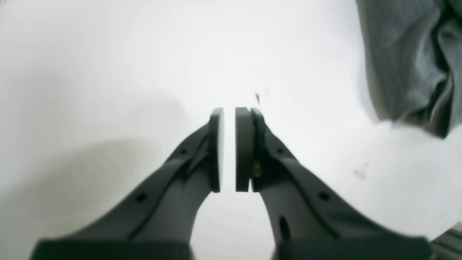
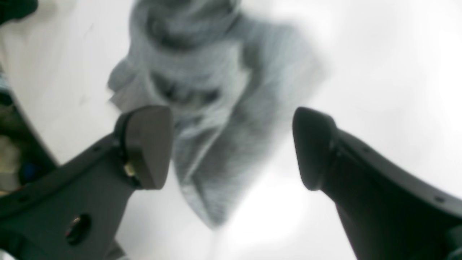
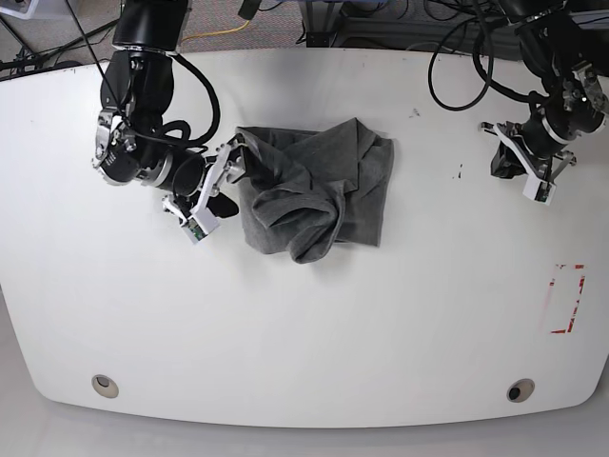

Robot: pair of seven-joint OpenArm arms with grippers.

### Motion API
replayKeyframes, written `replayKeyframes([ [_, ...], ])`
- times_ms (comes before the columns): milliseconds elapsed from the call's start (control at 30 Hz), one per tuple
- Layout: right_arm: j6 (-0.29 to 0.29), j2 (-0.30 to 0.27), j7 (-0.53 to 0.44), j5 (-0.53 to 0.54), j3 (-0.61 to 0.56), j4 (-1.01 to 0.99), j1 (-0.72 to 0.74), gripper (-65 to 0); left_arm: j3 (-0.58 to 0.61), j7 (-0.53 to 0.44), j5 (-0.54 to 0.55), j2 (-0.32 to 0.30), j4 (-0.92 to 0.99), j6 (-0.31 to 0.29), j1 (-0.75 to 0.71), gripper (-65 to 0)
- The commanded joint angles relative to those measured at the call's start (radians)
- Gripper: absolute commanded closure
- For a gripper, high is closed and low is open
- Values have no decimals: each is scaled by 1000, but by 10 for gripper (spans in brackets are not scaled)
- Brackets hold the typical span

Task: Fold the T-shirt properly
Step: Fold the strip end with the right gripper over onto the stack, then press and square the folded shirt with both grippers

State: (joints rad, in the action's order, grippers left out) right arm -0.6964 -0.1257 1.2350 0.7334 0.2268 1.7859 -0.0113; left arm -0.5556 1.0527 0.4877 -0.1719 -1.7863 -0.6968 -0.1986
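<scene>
The grey T-shirt [image 3: 314,190] lies crumpled in a bunched heap at the middle of the white table [image 3: 304,333]. My right gripper [image 3: 231,179] is at the shirt's left edge, open. In the right wrist view the shirt [image 2: 216,90] is blurred and lies beyond the open right gripper [image 2: 231,144], with nothing held between its fingers. My left gripper [image 3: 501,162] hovers over bare table far to the right of the shirt. In the left wrist view the left gripper [image 1: 229,148] has its pads almost together with nothing between them, and a shirt corner [image 1: 404,61] shows at the top right.
A red rectangular marking [image 3: 568,300] is on the table near the right edge. Two round holes [image 3: 105,386] [image 3: 519,390] sit near the front edge. Cables hang behind the table's far edge.
</scene>
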Motion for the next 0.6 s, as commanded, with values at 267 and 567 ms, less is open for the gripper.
replayKeyframes([
  [267, -2, 85, -28, 27, -62, -94, 57, -487, -7, -28, 18, -13, -20, -1, -17, -32],
  [567, -2, 174, -28, 27, -264, -90, 12, -482, -7, -28, 13, -15, -20, -1, -15, -32],
])
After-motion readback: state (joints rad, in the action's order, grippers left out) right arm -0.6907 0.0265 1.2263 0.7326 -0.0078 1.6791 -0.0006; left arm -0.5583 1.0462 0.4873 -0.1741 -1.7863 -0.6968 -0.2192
